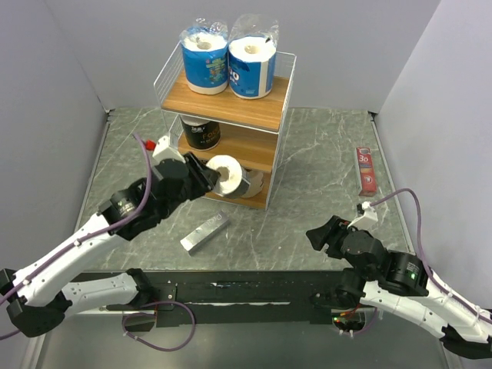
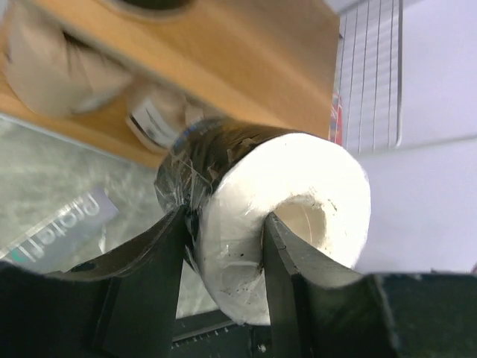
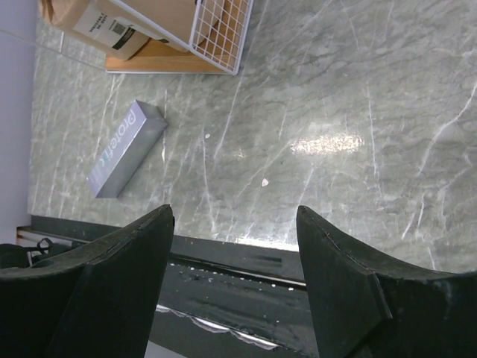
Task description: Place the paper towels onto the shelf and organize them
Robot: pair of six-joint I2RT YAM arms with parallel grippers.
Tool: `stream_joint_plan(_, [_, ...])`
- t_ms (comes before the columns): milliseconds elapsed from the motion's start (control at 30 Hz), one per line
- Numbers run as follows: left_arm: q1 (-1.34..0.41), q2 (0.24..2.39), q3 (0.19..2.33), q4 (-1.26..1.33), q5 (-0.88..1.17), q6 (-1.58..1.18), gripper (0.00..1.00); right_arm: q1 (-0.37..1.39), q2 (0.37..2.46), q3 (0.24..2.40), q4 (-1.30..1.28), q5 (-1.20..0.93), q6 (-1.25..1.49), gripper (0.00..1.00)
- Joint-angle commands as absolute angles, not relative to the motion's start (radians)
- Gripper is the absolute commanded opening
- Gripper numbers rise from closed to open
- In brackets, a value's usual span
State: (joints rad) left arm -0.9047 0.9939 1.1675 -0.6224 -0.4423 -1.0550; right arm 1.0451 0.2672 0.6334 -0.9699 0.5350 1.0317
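Observation:
My left gripper (image 1: 211,180) is shut on a black-wrapped paper towel roll (image 1: 225,175), held on its side just in front of the shelf's (image 1: 255,110) lower tiers. In the left wrist view one finger (image 2: 153,261) presses the roll's (image 2: 298,186) outside and the other sits at the rim of its core hole. Two blue rolls (image 1: 229,63) stand on the top board and another black roll (image 1: 201,132) on the middle one. Brown-wrapped rolls (image 2: 52,67) lie on the bottom board. My right gripper (image 3: 235,216) hangs open and empty over the table at the near right (image 1: 317,235).
A flat silver bar (image 1: 204,233) lies on the table in front of the shelf, below my left wrist. A slim red box (image 1: 366,170) lies at the right side. Grey walls close in the left and right of the marble table (image 1: 323,154).

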Motion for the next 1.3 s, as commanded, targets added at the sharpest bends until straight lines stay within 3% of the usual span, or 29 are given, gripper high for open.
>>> stream_joint_plan(0, [-0.856,1.041,1.291,-0.592,-0.448,-0.96,0.45,1.051,0.25,0.643,-1.008,0.568,1.054,0.74])
stream_joint_plan(333, [-0.83,1.157,1.437,-0.568,-0.423,-0.908,0.43,1.051,0.229,0.641,-1.02,0.571,1.055,0.74])
stream_joint_plan(867, [-0.83,1.098,1.454,-0.577,-0.385,-0.911,0.41,1.051,0.239,0.657,-1.029,0.572,1.049,0.75])
stream_joint_plan(1267, [-0.83,1.209,1.548,-0.574,-0.474,-0.9,0.4,1.051,0.247,0.687,-1.028,0.574,1.037,0.75])
